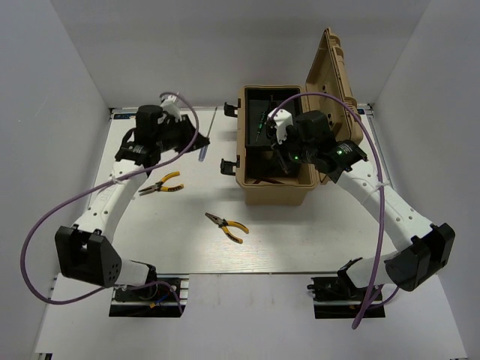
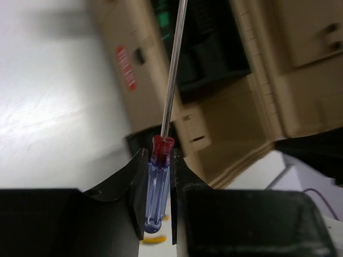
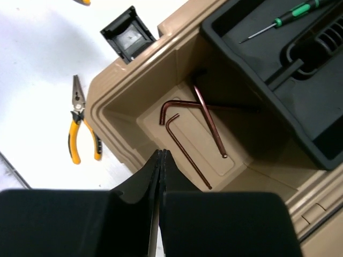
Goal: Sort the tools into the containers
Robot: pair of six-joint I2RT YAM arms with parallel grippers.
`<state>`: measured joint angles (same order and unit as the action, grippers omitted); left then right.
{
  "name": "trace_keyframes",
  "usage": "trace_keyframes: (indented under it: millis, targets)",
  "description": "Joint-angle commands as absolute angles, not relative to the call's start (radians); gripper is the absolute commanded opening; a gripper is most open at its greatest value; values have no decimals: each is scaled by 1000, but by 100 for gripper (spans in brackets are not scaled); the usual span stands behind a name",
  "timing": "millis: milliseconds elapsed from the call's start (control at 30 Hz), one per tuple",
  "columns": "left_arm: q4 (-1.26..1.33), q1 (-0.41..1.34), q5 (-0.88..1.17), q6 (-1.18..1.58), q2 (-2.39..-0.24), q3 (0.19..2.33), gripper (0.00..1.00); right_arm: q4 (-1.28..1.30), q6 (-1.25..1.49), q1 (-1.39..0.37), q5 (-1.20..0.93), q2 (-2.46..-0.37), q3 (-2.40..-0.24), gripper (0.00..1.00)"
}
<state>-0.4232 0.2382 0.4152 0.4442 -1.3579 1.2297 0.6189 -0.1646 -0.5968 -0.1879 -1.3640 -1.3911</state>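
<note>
The left gripper pinches the screwdriver by its handle, shaft ahead toward the toolbox, probably for delivery; the right gripper, pressed together, hangs empty above the hex keys.

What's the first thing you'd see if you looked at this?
The big tan toolbox stands open toward the back of the table, with hex keys lying on its floor. The left tool pinches a blue-handled screwdriver, and two yellow-handled pliers lie on the table in front.
</note>
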Motion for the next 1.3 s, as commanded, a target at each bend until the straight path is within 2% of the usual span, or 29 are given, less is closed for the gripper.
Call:
trace_keyframes:
  millis: [0, 333, 600, 900, 967, 1000, 1100, 1133, 1267]
  targets:
    - [-283, 270, 619, 483, -1437, 1327, 0, 581, -183, -595, -134, -1341, -1404, 0]
    - [-215, 389, 585, 555, -1864, 1800, 0, 581, -193, -595, -64, -1351, -1422, 0]
    - [-175, 439, 437, 641, -2075, 1992, 0, 575, -196, -595, -52, -1345, -1402, 0]
    - [-330, 489, 223, 641, -2194, 2118, 1, 568, -195, -588, -40, -1330, -1382, 0]
    - [-360, 489, 209, 641, -2206, 2140, 10, 566, -195, -589, -41, -1327, -1382, 0]
    - [-377, 498, 198, 641, -2206, 2151, 24, 568, -192, -586, -43, -1327, -1382, 0]
    - [-403, 499, 198, 630, -2227, 2184, 43, 569, -196, -586, -43, -1319, -1382, 0]
    - [-403, 508, 198, 630, -2227, 2197, 53, 566, -193, -586, -43, -1319, -1381, 0]
    - [-413, 508, 198, 621, -2218, 2238, 60, 572, -195, -584, -49, -1318, -1381, 2]
